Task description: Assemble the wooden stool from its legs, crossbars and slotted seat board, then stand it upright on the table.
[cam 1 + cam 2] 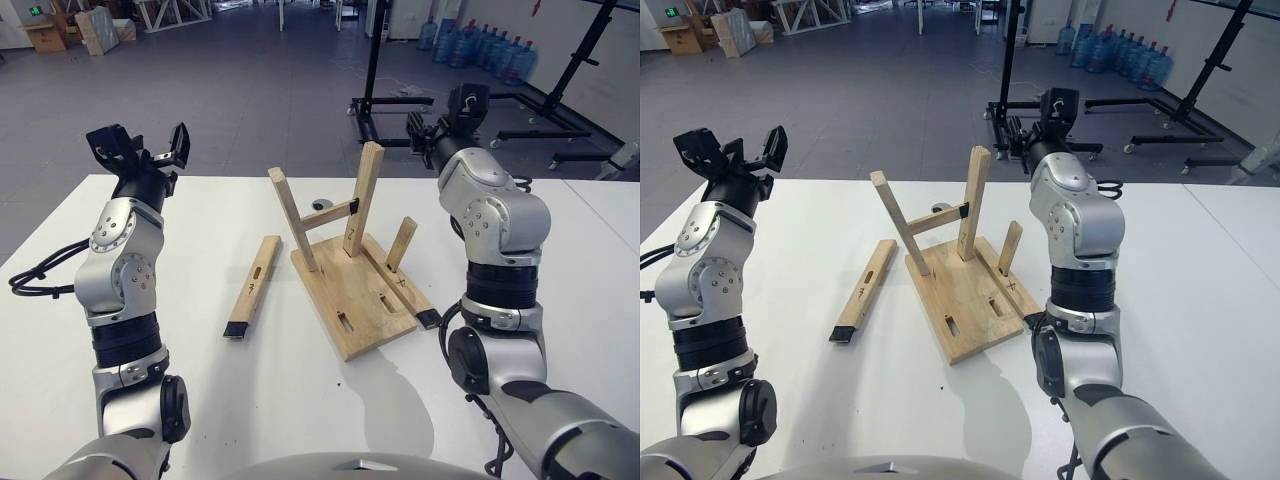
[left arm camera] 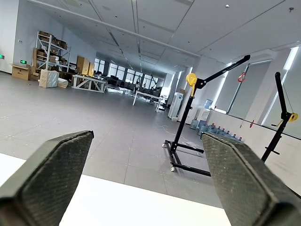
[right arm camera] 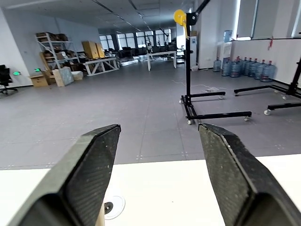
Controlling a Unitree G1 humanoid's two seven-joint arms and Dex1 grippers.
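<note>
Wood, partly joined; stool lot, left to right. Left gripper (image 1: 140, 146): raised over the table (image 1: 560, 300), fingers spread, empty. Loose leg (image 1: 253, 285): laid flat just beside the seat board (image 1: 330, 292). Two upright legs (image 1: 365, 195): set in the board, tied by one crossbar (image 1: 328, 214). Shorter piece (image 1: 401, 243): stood alongside. Right gripper (image 3: 159, 127): raised, fingers apart, empty. Judged about half done. Remaining parts are still to be fitted, and the stool is yet to be stood upright.
</note>
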